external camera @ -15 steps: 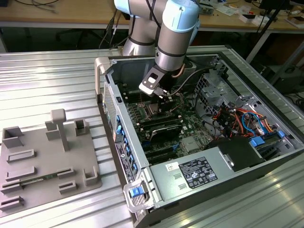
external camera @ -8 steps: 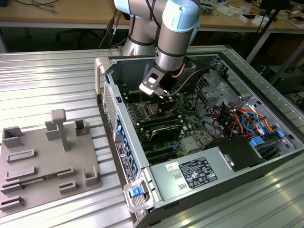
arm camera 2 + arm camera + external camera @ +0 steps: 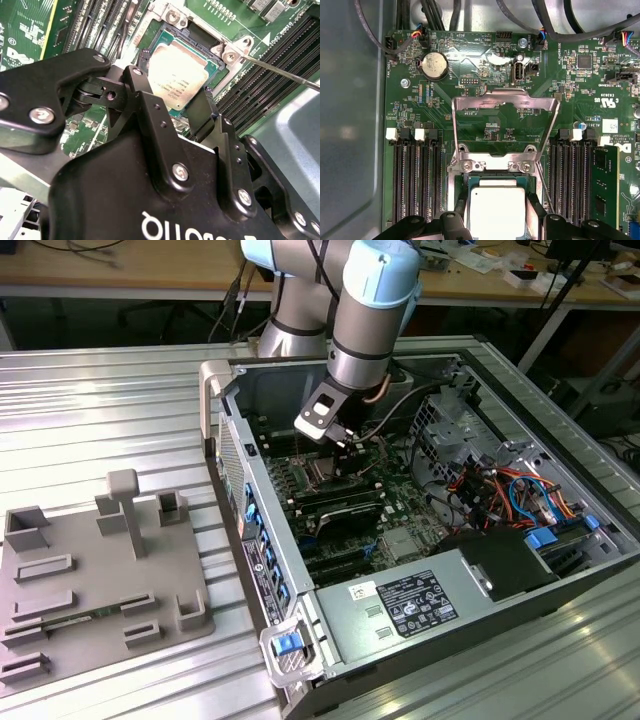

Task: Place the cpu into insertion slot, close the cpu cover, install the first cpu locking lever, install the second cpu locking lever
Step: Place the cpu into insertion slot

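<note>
The black fingers (image 3: 200,107) stood either side of the small flat silver-grey square cpu (image 3: 178,75), gripping it by two opposite edges. Light, rigid and delicate, it was probably best held by opposite edges.

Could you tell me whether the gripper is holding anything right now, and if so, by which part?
The cpu is held: the gripper has it by two opposite side edges, at the insertion slot.

You see a dull silver-grey cpu (image 3: 496,211) in front of your black pincer (image 3: 172,102). Beyond it the cpu cover (image 3: 504,102) is bare silvery metal over a green circuit board (image 3: 485,75) with long black memory slots (image 3: 415,180) either side.
</note>
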`<action>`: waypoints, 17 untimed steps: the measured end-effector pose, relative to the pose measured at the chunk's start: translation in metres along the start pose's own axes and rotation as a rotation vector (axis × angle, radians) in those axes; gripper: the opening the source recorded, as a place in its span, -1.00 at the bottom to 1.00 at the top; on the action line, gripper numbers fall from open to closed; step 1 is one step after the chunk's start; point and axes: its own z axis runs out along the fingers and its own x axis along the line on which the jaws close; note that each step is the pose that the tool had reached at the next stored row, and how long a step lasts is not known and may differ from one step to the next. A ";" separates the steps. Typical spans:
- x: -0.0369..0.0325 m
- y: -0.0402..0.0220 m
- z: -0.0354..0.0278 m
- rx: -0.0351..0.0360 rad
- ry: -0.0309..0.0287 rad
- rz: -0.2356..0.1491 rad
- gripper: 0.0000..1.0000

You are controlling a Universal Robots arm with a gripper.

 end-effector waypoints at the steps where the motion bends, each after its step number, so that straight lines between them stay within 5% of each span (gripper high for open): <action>1: 0.0000 -0.0006 0.0003 -0.0001 0.0000 0.000 0.09; 17: 0.0001 -0.0013 0.0010 0.0000 0.0002 0.002 0.09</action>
